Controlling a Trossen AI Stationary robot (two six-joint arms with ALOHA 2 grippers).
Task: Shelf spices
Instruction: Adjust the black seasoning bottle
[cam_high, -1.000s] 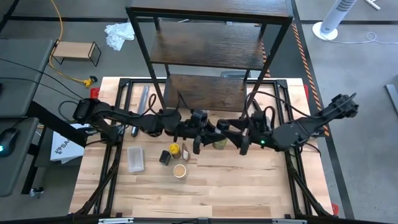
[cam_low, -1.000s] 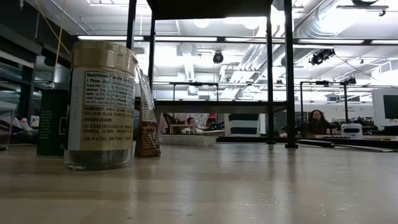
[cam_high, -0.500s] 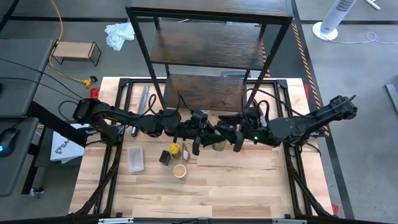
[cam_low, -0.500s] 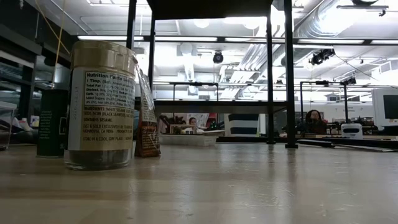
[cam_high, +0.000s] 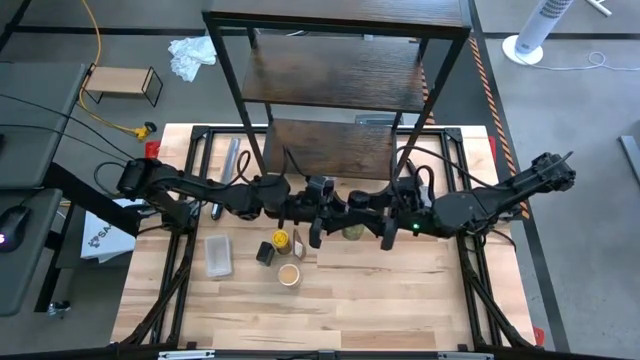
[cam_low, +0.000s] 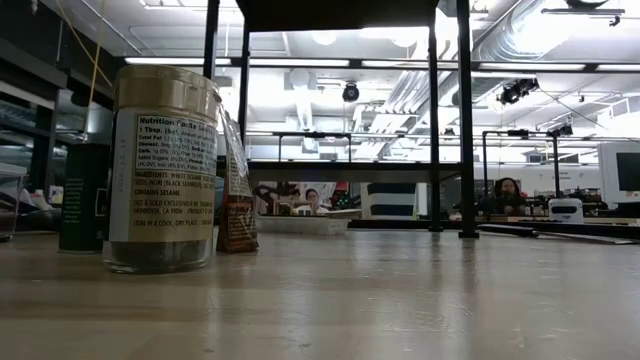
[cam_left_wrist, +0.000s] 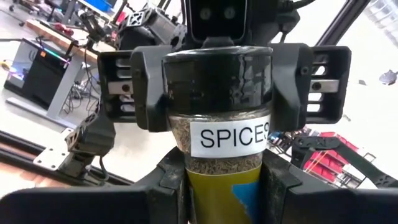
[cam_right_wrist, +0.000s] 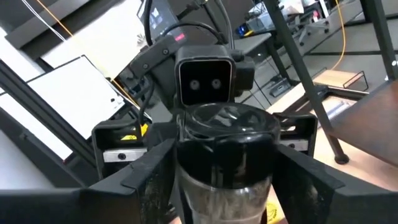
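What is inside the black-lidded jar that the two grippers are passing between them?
Through the jar's clear wall, just under the lid, fine greenish-brown dried spice shows. Lower down, the white SPICES label and a yellow-green label hide the contents, and the left gripper's fingers cover its base. The right gripper brackets the lid.

Table (cam_high: 380, 300) is pale wood, matt finish with visible grain. The shelf (cam_high: 330, 75) has dark brown wood-grain boards on a thin black metal frame. The dark greenish jar (cam_left_wrist: 217, 134) looks like clear glass or plastic, hard to call, with a glossy black lid and a white paper label. The tan-lidded jar (cam_low: 163, 170) is clear too, paper label wrapped around. Gripper fingers (cam_left_wrist: 298, 81) look like matt black plastic.
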